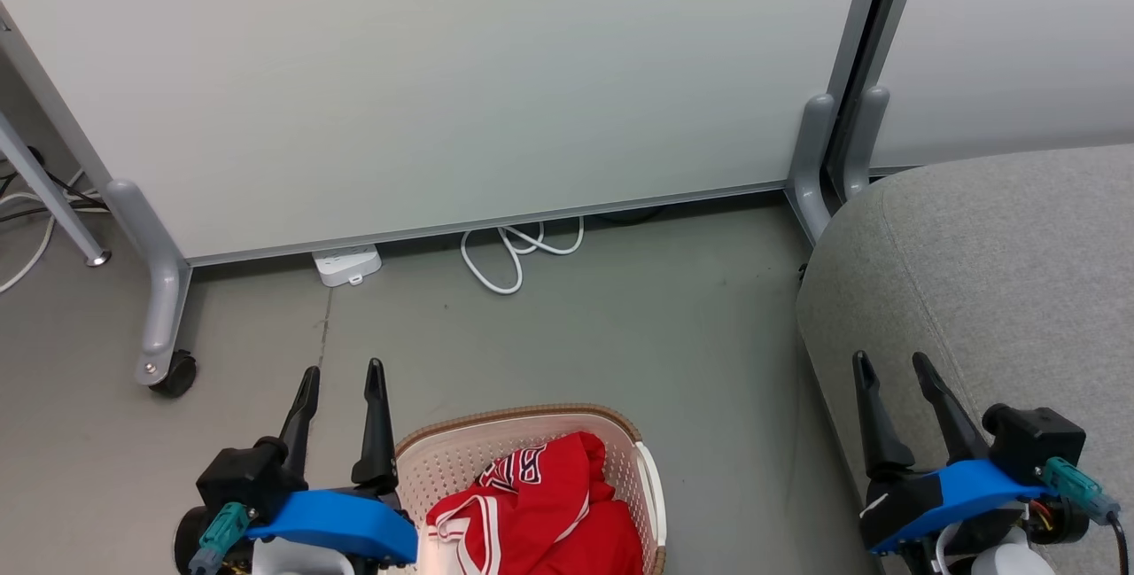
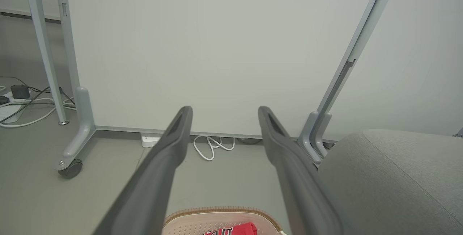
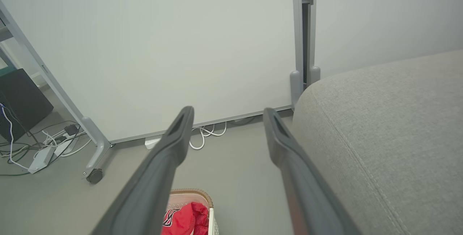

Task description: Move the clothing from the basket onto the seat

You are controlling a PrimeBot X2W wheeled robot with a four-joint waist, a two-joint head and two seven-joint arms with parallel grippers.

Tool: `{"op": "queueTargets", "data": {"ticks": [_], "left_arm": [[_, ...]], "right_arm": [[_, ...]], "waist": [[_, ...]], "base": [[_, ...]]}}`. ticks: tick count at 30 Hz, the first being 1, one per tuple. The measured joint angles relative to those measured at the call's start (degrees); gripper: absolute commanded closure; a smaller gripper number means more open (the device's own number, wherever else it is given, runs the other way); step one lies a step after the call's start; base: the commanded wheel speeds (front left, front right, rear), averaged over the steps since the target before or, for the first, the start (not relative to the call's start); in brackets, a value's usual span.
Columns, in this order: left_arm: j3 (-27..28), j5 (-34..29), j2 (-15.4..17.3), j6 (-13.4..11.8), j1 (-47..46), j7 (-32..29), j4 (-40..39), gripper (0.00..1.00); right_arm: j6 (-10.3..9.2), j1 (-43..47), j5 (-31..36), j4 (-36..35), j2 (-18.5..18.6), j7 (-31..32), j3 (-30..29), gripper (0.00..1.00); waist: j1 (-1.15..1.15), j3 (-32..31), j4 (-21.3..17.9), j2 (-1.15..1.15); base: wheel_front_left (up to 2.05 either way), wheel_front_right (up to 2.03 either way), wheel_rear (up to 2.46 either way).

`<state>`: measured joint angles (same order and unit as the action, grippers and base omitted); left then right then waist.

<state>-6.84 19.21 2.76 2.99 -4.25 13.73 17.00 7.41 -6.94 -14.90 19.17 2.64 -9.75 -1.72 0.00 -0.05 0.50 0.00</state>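
**Desk:** What's around you, left to right?

**Operator:** Farthest out to the left of my left gripper (image 1: 343,369) I see a tangle of cables (image 3: 54,144) on the floor (image 1: 620,336). Nearer, up and to the left of that gripper, a grey partition foot ends in a black caster (image 1: 177,376). Straight past its fingertips a white power strip (image 1: 347,263) lies under the big white panel (image 1: 443,70). A looped white cable (image 1: 514,252) sits just to the right of the strip. A second panel (image 1: 1019,34) stands beyond my right gripper (image 1: 889,359), and the two panels' grey feet meet side by side at the seat's far corner.

**Desk:** What's in the way?

**Operator:** Bare grey floor lies between the basket and the seat. The basket (image 1: 452,460) sits just beside my left gripper, low on its right side. The clothing (image 1: 549,504) is heaped inside it, red with white trim, with lettering showing on top. The seat (image 1: 992,265) lies beneath my right gripper and to its right, and that gripper's fingers hang over the seat's near left edge.

**Desk:** And the grippers themselves?

**Operator:** On both, the fingers are spread wide apart. Neither has hold of anything.

**Desk:** Count?

**Operator:** Two grippers, one basket, one seat, two panels, one caster, one power strip under the panel and one cable loop. The red heap could be one garment or several, and from this angle I can't separate them.
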Motion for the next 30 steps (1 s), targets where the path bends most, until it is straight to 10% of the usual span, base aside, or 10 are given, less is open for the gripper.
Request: {"op": "queueTargets", "data": {"ticks": [30], "left_arm": [[-1.99, -2.99, 0.12, 0.58, -0.09, 1.32, 4.46, 0.00]], "right_arm": [[0.07, -1.12, 4.58, 0.31, 0.07, -1.42, 1.23, 0.00]], "waist": [[0.00, 0.84, -0.55, 0.00]], "base": [[0.00, 0.00, 0.00]]}}
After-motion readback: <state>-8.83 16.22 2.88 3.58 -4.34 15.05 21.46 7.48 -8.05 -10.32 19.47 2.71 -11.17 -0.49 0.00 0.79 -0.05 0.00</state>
